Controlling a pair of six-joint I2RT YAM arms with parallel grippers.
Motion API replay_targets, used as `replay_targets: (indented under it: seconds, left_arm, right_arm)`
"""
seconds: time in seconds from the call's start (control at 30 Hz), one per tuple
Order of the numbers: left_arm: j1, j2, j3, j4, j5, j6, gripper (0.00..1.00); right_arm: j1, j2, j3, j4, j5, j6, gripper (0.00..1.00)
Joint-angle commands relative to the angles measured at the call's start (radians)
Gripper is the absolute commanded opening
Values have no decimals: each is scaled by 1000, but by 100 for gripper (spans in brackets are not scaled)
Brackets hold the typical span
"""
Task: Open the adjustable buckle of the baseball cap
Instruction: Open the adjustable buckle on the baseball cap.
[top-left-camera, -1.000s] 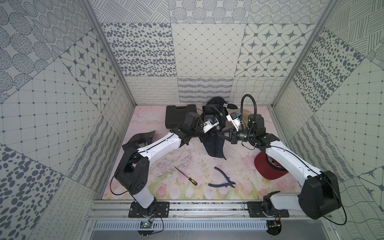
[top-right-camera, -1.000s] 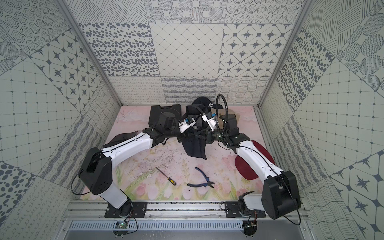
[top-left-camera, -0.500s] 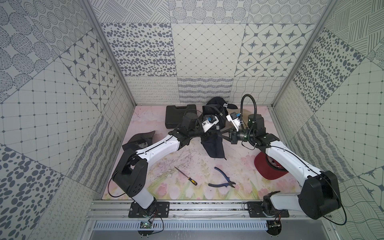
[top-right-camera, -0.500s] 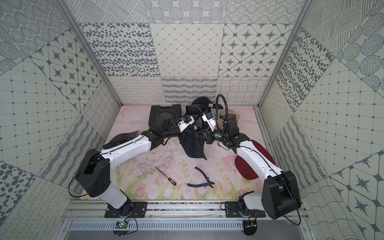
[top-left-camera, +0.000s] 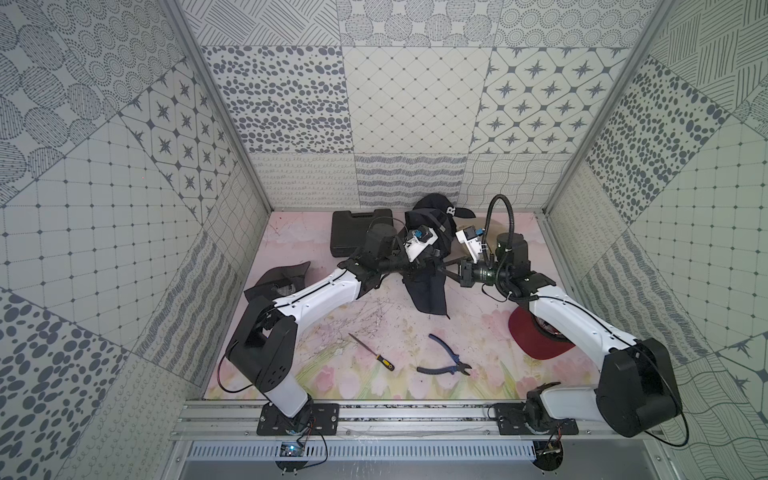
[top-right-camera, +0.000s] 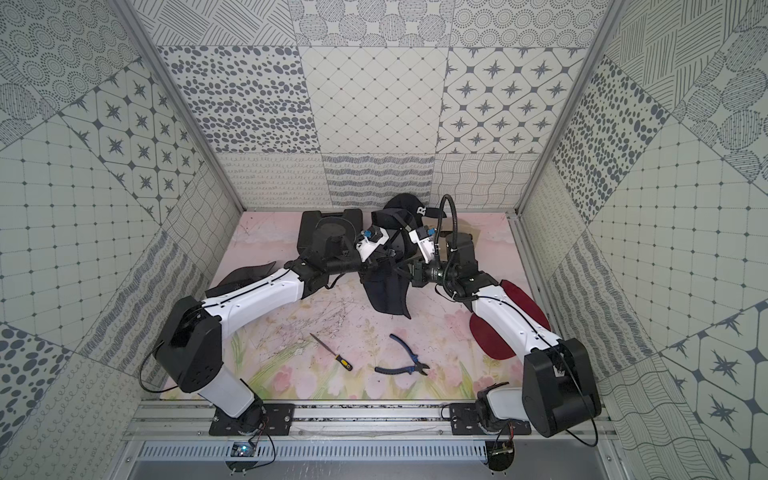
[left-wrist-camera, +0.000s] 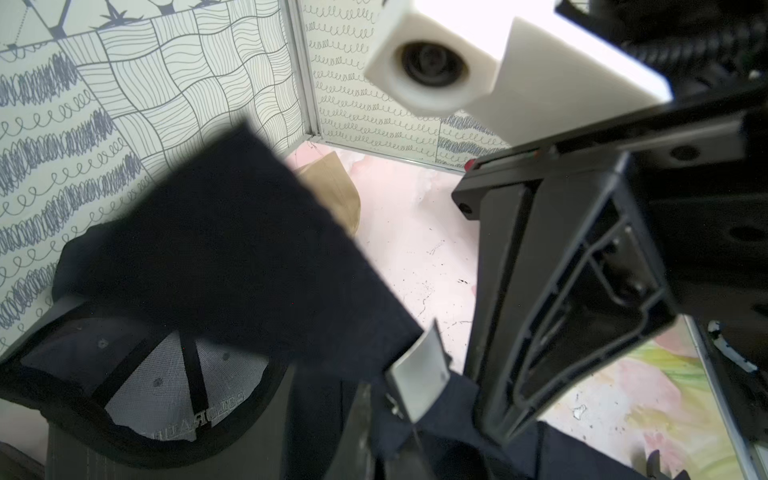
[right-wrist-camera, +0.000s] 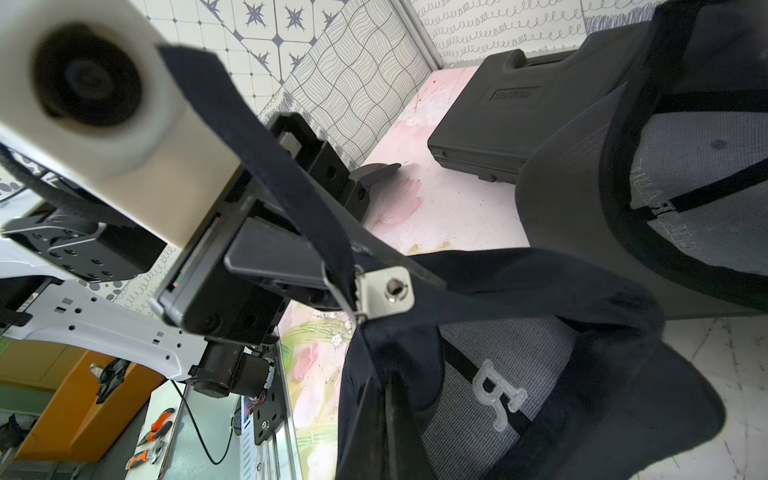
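Now, nearest the rail, the mat (top-left-camera: 324, 374) is kept mostly bare, with only a screwdriver (top-left-camera: 372, 351) and pliers (top-left-camera: 455, 361) lying on it, well apart from the work. Just beyond them, the baseball cap (top-left-camera: 428, 291) is held off the mat between the two arms, with its crown hanging down.

The left gripper (left-wrist-camera: 384, 436) is closed on the strap (right-wrist-camera: 251, 137) right at the metal buckle (right-wrist-camera: 384, 291). The right gripper (right-wrist-camera: 382, 399) is clamped on the cap's fabric just beside the buckle, from the opposite side. The buckle is thus bracketed by both sets of fingertips, and neither arm can be called clearly nearer.

The strap's long axis is seen from the right wrist to run from the buckle up past the left gripper, with its free end loose. A pull along that line is judged to be what comes next, and open room for it is offered sideways and toward the rail.

Farther back, a black case (top-left-camera: 353, 228) and a second dark cap (top-left-camera: 434, 203) lie near the rear wall, so less room is allowed there.
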Motion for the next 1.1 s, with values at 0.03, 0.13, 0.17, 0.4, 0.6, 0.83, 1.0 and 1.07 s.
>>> replay_targets:
  seconds: [0.03,0.13,0.17,0.4,0.6,0.83,1.0,1.07]
  left_arm:
    - [6,-8,6,140,-86,-202,0]
    - [7,-7,33,132,-117,-239,0]
    - [6,-5,44,127,-122,-248,0]
    - [7,11,76,108,-109,-251,0]
    - [7,22,80,54,-82,-188,0]
    - [6,39,103,-17,-81,-133,0]
    - [6,47,125,-52,-38,-98,0]
    - [6,47,128,-59,-23,-89,1]
  right_arm:
    - [7,43,-27,133,-6,88,0]
    - [28,60,-36,145,-20,87,0]
    - [36,62,-39,148,-24,82,0]
    - [59,44,-50,171,-3,69,16]
    - [23,-25,1,44,96,26,54]
    - [-46,-92,21,-19,103,-8,69]
    - [-79,-95,48,-58,159,-39,66]
    - [-85,-77,63,-53,162,-22,63]
